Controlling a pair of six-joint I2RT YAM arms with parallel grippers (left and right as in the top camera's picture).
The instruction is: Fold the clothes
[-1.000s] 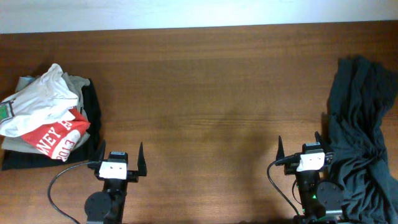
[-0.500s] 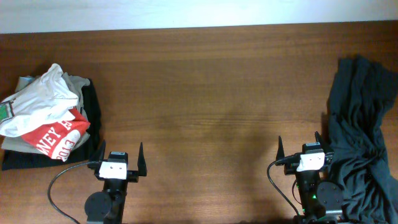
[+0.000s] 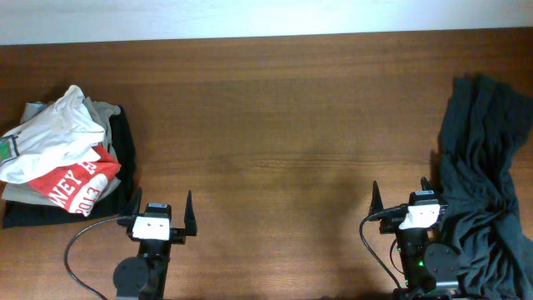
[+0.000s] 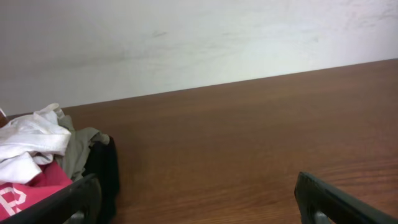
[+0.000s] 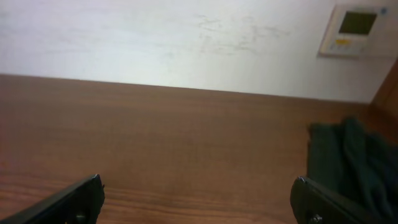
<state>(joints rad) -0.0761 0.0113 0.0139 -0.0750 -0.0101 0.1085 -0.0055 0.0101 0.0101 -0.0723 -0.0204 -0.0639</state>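
A dark charcoal T-shirt (image 3: 483, 167) lies crumpled in a long heap along the table's right edge; no lettering shows on it. It also shows at the right of the right wrist view (image 5: 354, 162). My right gripper (image 3: 400, 193) is open and empty at the near edge, just left of the shirt's lower part, its fingers wide apart over bare wood (image 5: 199, 199). My left gripper (image 3: 163, 200) is open and empty at the near edge on the left (image 4: 199, 199).
A white-and-red garment (image 3: 62, 158) with white lettering lies on a plain black garment (image 3: 123, 158) at the left edge; both show in the left wrist view (image 4: 31, 143). A white wall with a control panel (image 5: 359, 23) stands behind the table.
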